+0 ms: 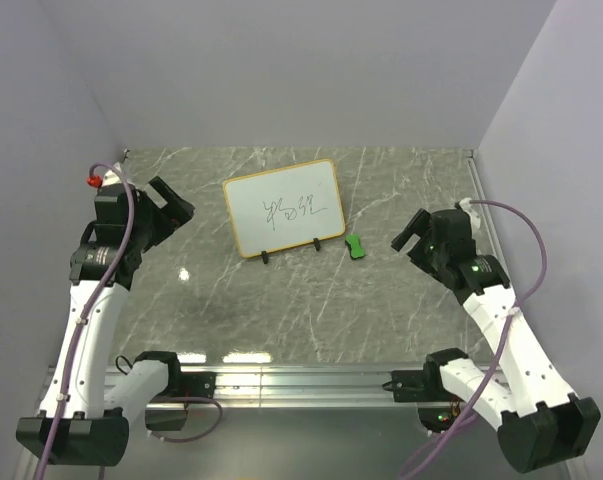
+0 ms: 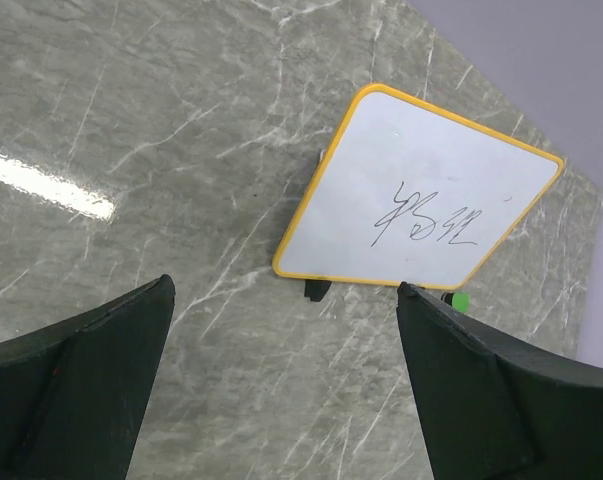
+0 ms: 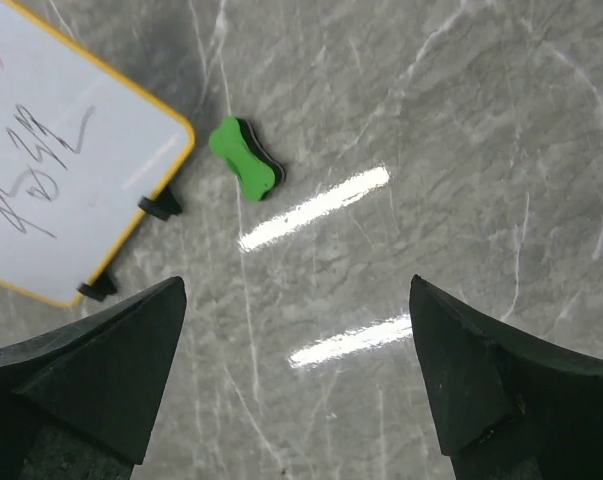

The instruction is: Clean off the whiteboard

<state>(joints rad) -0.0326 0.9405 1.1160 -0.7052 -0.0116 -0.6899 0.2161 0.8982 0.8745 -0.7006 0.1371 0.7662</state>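
Observation:
The whiteboard (image 1: 284, 206) stands on two black feet at the table's middle back, with an orange frame and dark scribbles on its face. It also shows in the left wrist view (image 2: 421, 195) and the right wrist view (image 3: 51, 170). A small green eraser (image 1: 355, 247) lies on the table just right of the board's lower right corner, also in the right wrist view (image 3: 243, 160). My left gripper (image 1: 174, 207) is open and empty, left of the board. My right gripper (image 1: 411, 232) is open and empty, right of the eraser.
The grey marble table (image 1: 301, 310) is boxed in by white walls on the left, back and right. A metal rail (image 1: 281, 380) runs along the near edge between the arm bases.

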